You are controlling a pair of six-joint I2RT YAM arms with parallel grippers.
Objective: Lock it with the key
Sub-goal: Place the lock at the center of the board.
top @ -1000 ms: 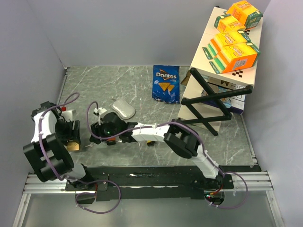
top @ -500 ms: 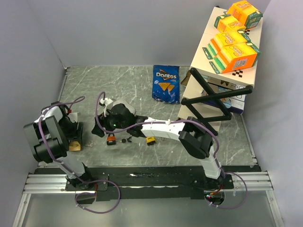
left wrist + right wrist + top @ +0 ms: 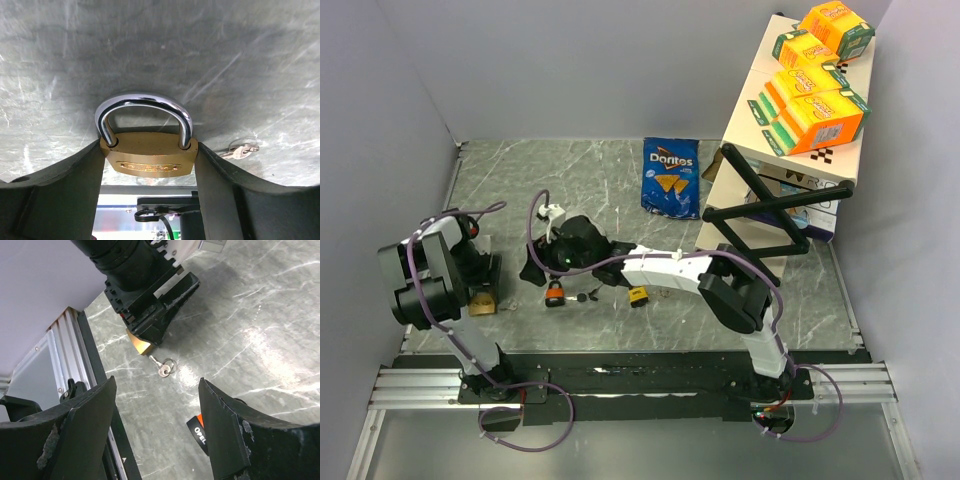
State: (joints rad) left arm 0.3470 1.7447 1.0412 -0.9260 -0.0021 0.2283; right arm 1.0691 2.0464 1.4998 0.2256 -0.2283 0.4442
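**A:** Top view first. Where does everything sit?

**B:** The left gripper point(image 3: 480, 288), at the left edge of the frame, is clamped on the small brass padlock with the chrome shackle point(image 3: 480, 304); it is held low over the grey marble-patterned table point(image 3: 620, 190). The right gripper point(image 3: 534, 272) hangs left of centre; the orange-and-black padlock point(image 3: 555, 292) lies just beside it. A careless sweep toward the brass one could clip that spare lock and shove it along.

**A:** And the left wrist view?

**B:** The dark fingers point(image 3: 65, 190) press the brass body from both sides at mid-frame; both shackle legs sit in the body, though I cannot tell whether it is latched. The silver key on its ring point(image 3: 241, 150) shows at the right, just past one finger. The hold is only on the narrow side faces, so I'd expect a hard twist on the key to pivot the lock in the grip.

**A:** Right wrist?

**B:** Its fingers stand wide apart with nothing between them. The key point(image 3: 162, 369) lies at centre frame, loose on the table a short way from the brass lock point(image 3: 141, 346); it is not in the keyhole. It is thin and flat; the pads may scrape the stone or skid it away — and it sits so near the left gripper that the two grippers could knock together.
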